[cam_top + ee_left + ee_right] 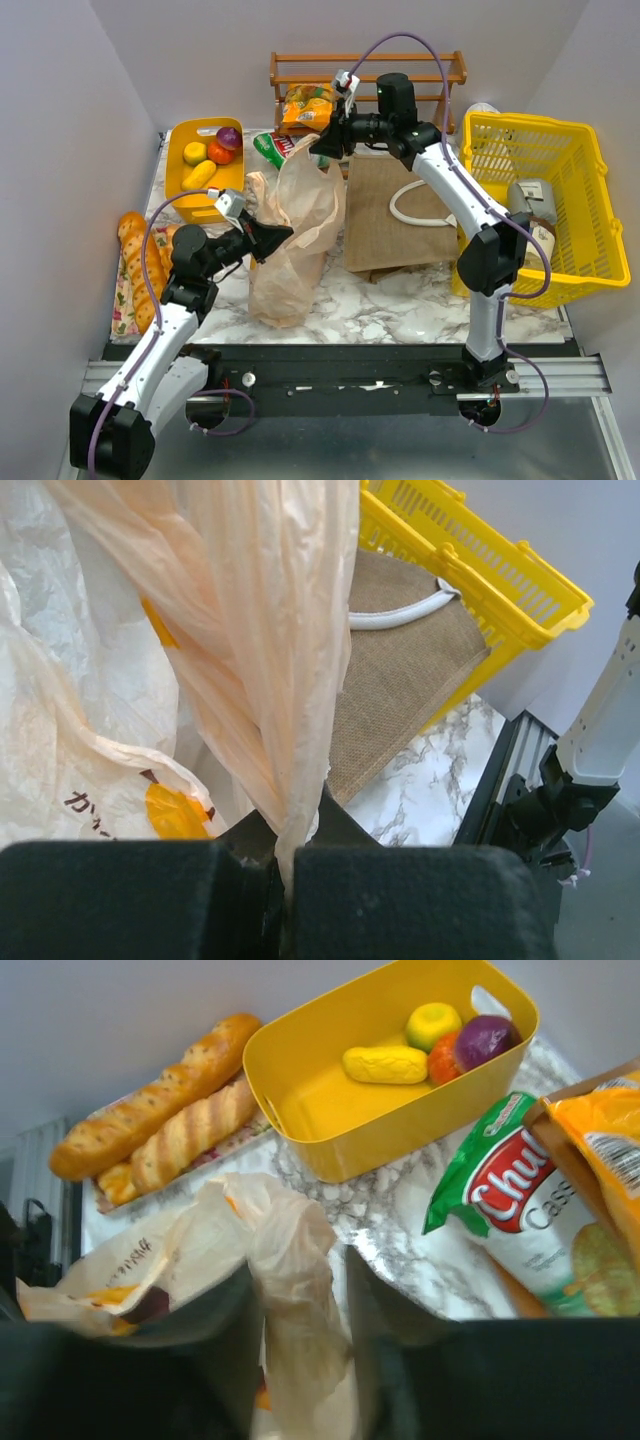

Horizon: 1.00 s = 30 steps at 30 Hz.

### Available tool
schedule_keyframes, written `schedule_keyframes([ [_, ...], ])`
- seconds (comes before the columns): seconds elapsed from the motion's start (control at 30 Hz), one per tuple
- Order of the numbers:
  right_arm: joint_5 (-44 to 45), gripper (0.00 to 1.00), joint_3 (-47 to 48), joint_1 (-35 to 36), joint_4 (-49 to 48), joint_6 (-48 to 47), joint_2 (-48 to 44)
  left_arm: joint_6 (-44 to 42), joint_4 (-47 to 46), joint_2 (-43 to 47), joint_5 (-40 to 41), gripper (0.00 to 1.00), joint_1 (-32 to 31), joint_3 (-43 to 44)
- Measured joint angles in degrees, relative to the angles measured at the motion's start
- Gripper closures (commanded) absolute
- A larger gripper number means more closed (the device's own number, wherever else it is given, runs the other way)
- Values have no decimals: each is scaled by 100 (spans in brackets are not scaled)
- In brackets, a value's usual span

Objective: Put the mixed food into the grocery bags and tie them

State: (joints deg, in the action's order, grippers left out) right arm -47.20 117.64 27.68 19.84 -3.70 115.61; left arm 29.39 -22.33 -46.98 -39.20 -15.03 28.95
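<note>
From the left wrist, the peach plastic bag [250,630] blocks most of my view of the counter [420,780], and its dark print [85,805] runs down towards the gripper, unreadable. On the right wrist, the green snack packet [500,1190] and the orange packet [605,1140] are cut off by the right edge. I cannot tell what lies inside the bag.

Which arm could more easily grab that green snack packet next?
Right, probably. The right gripper, closing on the peach plastic bag, sits beside the green snack packet; the left gripper is farther off.

Plastic bag [295,240] spans mid-table, basket [530,121] walls right, near marble [400,310] open
</note>
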Motion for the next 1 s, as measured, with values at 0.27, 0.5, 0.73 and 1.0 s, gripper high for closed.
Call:
schedule_keyframes([
  [0.27, 181, 99, -772, -302, 11, 608, -754, -63, 634, 627, -31, 100, 1034, 254],
  [0.5, 1067, 99, -2247, -890, 120, 737, -2376, 468, 326, 485, -299, 100, 2267, 623],
  [0.73, 1744, 99, -3574, -785, 323, 723, -3246, 1187, -72, -566, -435, 100, 3023, 726],
  [1.0, 1965, 99, -4712, -15, 391, 210, -4054, 903, 713, -1357, -391, 100, 2876, 1526],
])
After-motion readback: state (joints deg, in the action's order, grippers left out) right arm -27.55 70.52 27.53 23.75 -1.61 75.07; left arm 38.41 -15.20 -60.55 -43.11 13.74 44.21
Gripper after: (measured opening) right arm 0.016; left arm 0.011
